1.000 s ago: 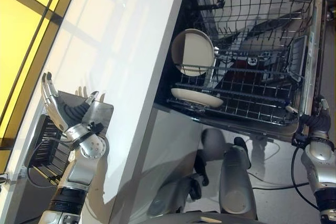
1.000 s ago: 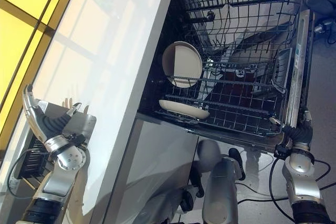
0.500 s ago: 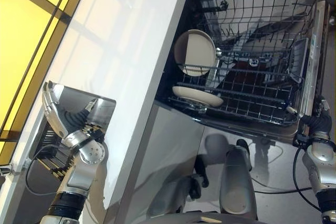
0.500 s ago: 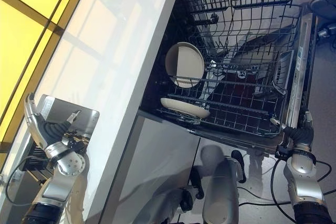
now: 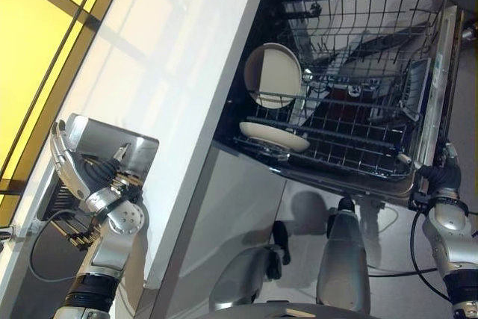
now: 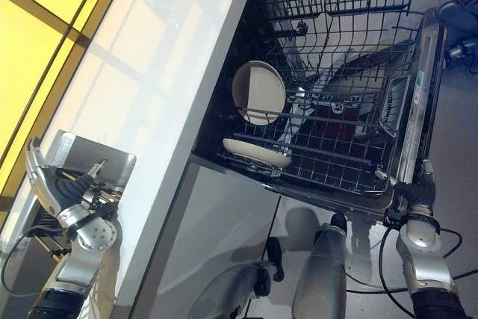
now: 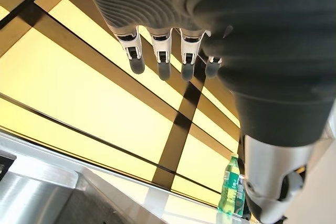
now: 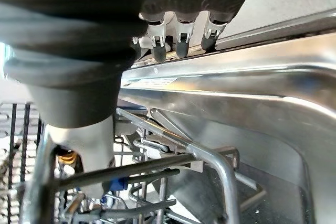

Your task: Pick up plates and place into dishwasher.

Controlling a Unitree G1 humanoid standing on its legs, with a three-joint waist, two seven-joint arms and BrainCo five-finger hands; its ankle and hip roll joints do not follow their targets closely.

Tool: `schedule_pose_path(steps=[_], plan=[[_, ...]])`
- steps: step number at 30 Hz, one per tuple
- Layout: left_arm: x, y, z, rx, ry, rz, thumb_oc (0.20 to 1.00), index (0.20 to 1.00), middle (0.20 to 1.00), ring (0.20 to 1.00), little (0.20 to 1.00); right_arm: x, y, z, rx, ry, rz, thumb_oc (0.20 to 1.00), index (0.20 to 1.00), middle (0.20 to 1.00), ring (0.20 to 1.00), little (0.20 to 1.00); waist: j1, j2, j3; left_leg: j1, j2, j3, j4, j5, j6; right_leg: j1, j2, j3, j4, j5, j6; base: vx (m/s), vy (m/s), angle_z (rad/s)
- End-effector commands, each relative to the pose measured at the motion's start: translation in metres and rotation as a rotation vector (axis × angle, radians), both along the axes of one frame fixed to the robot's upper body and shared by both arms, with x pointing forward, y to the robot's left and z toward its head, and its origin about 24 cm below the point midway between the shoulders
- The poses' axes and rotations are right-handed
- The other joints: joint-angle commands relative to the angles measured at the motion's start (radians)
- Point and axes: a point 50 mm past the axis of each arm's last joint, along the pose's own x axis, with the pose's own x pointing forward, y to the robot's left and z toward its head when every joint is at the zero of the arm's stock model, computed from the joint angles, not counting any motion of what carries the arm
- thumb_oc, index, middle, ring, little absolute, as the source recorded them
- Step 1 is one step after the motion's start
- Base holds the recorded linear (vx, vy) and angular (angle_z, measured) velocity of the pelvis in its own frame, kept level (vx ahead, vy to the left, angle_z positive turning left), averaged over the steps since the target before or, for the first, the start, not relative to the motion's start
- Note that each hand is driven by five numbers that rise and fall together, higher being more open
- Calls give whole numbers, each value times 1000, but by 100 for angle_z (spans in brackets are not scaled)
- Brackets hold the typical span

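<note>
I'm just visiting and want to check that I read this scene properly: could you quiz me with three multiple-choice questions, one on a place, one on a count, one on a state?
1. Where are the plates?
A. On the white counter
B. In the pulled-out dishwasher rack
C. In the robot's left hand

2. How many plates are in the rack?
A. One
B. Two
C. Four

3. How do the two plates sit?
A. Both flat
B. Both upright
C. One upright, one lying low

Answers:
1 B: both sit among the wires of the rack.
2 B: an upper plate and a lower plate.
3 C: the lower plate stands on edge, the upper plate lies leaning back.
</note>
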Motion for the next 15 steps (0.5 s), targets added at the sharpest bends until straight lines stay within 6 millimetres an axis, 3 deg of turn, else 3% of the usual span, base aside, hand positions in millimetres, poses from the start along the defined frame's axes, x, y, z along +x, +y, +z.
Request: schedule_pose_path(steps=[1,8,12,15], plan=[[-2,-1,18,45,-74,-66,1000,1000,1000,1000,1000,80,128,66,-163,-293,361,1000,1000,1000,1000,1000,125,-53,-41,-119,-121,2,175,-59,62,162,-79,125,-259,132,38,9,-47,15],[-10,3,22,64,-76,-55,1000,1000,1000,1000,1000,54,59,85,-551,-248,-166,1000,1000,1000,1000,1000,102,-80,-24,-110,-114,-3,183,-69,77,166,-54,150,-253,138,40,19,-46,28],[-16,5,23,66,-67,-51,1000,1000,1000,1000,1000,32,32,99,-701,-259,-341,1000,1000,1000,1000,1000,84,-86,-19,-102,-107,2,193,-76,79,175,-43,165,-252,139,45,52,-31,61],[-22,5,23,74,-59,-55,1000,1000,1000,1000,1000,21,29,107,-755,-283,-344,1000,1000,1000,1000,1000,80,-90,-18,-96,-104,0,198,-79,79,185,-37,172,-255,139,46,56,-52,67]])
